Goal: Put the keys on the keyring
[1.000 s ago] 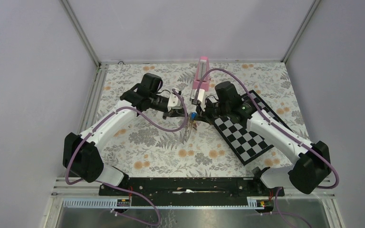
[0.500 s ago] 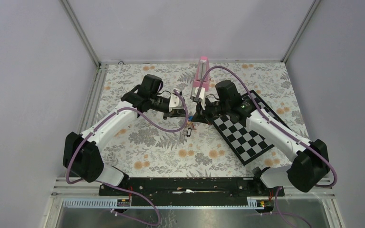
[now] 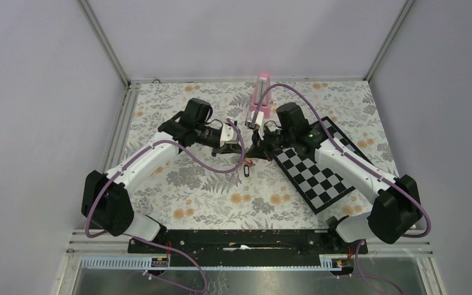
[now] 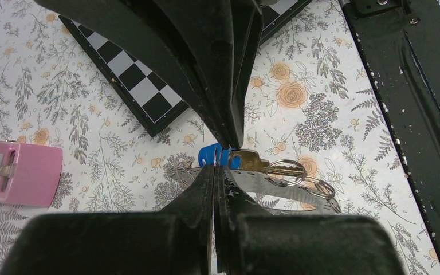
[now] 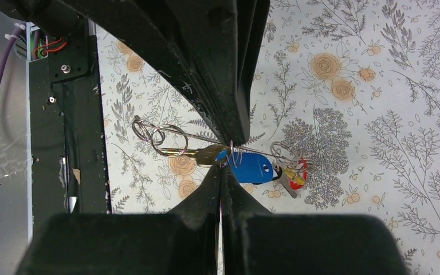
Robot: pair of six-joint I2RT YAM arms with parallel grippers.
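Observation:
My two grippers meet tip to tip over the middle of the mat, left gripper (image 3: 241,149) and right gripper (image 3: 252,149). In the left wrist view my left gripper (image 4: 215,165) is shut on a thin silver ring at the head of the blue key (image 4: 212,154). In the right wrist view my right gripper (image 5: 223,166) is shut on the blue key (image 5: 252,168) where its head meets the brass blade. The yellow key (image 5: 292,176) and the red piece (image 5: 302,169) hang beside it. The keyring's grey strap (image 4: 275,186) and loose rings (image 5: 154,134) trail off, held above the mat.
A pink metronome-like block (image 3: 260,95) stands at the back centre, also in the left wrist view (image 4: 17,172). A black-and-white checkerboard (image 3: 319,175) lies right of the grippers. A black rail (image 3: 239,239) runs along the near edge.
Both grippers have barely moved, still shut, carrying the bundle. The hanging strap now dangles a little lower and further right below them.

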